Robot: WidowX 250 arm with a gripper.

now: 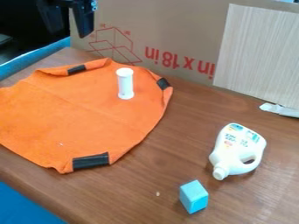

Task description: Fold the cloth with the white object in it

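On the wooden table you have one white bottle, which lies with its cap toward the lower left. Near this cap you see a light-blue block. Behind stands a cardboard wall (its red print is upside down), with a pale wood-grain panel.

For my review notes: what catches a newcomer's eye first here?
The orange cloth, spread over the table's left side with black patches at its edges. Next, the white object upright near its far edge, then the white jug and blue block at right.
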